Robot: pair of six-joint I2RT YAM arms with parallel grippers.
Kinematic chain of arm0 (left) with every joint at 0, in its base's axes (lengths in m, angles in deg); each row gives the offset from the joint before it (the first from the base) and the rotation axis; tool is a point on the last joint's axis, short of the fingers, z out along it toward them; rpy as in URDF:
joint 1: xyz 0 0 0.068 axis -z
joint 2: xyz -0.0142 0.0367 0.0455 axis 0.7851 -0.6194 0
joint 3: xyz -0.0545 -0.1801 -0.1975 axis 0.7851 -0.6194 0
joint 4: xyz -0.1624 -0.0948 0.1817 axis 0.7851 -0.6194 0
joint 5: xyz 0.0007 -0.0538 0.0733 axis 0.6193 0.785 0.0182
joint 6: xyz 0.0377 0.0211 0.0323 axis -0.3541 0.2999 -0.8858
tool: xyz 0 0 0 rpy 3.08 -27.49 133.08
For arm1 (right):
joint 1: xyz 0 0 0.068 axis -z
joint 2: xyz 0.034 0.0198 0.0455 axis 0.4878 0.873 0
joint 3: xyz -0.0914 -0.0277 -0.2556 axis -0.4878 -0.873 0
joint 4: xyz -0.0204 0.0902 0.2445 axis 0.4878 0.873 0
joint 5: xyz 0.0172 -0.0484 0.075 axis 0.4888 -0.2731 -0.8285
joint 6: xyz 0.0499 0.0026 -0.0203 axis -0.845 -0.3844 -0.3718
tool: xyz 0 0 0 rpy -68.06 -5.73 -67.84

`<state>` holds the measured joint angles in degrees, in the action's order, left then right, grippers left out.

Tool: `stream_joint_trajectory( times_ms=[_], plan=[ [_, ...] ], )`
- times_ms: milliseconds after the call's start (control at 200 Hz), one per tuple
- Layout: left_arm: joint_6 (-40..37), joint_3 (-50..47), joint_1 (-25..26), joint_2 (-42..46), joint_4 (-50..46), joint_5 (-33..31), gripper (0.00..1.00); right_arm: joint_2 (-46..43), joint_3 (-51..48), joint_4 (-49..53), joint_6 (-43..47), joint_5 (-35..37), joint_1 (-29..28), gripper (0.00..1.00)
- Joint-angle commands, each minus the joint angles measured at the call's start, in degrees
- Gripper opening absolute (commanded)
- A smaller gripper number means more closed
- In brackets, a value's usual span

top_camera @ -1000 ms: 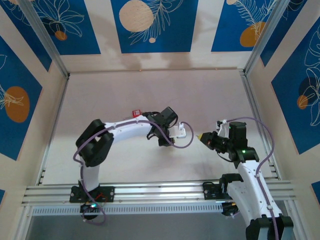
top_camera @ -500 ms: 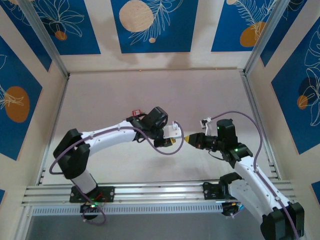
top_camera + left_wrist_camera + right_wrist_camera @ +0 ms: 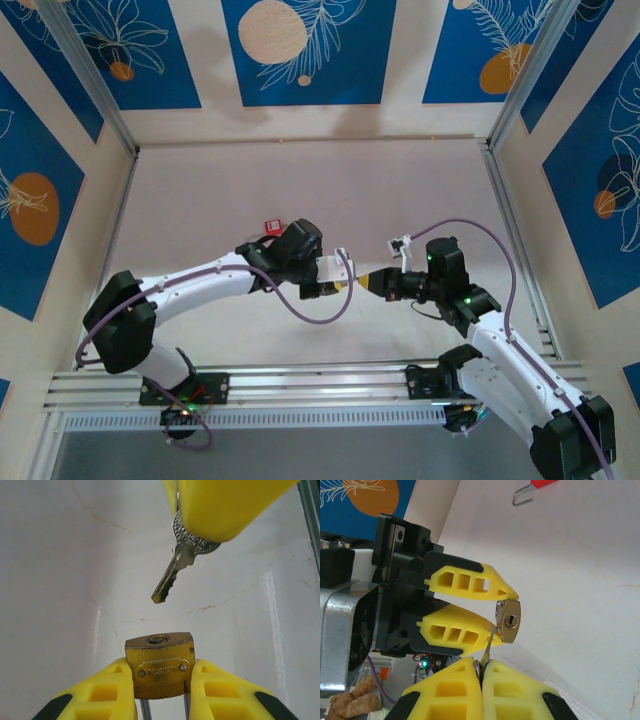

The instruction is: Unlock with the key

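Tip of the key (image 3: 177,565) just off the brass padlock (image 3: 159,652)
The right gripper (image 3: 480,669) pinches it; the left gripper (image 3: 162,669) clamps the padlock.

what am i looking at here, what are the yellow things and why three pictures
These are two robot arms bolted to a table. One picture looks down from above. The other two come from small cameras on each wrist, so you see the yellow fingers up close. The left claw grips a brass padlock, with its keyhole facing the key. The right claw pinches a small key by its head, tip aimed at the keyhole but not in it. A red padlock lies apart on the table, beyond the left arm.
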<state>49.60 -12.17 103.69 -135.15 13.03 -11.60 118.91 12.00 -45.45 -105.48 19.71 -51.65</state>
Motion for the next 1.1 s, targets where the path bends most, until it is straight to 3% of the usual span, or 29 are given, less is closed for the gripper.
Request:
stream_joint_trajectory(
  times_ms=[0, 1095],
  plan=[
    [-2.4, -0.8, -0.3, 2.2, 1.9, 0.4, 0.22, 0.0, -1.0, 0.0, 1.7, 0.2, -0.9, 0.00],
    [-3.6, -0.2, 0.6, 2.9, -0.2, 0.5, 0.23, 2.7, -1.6, -2.8, 0.9, -0.3, -2.3, 0.00]
  ],
)
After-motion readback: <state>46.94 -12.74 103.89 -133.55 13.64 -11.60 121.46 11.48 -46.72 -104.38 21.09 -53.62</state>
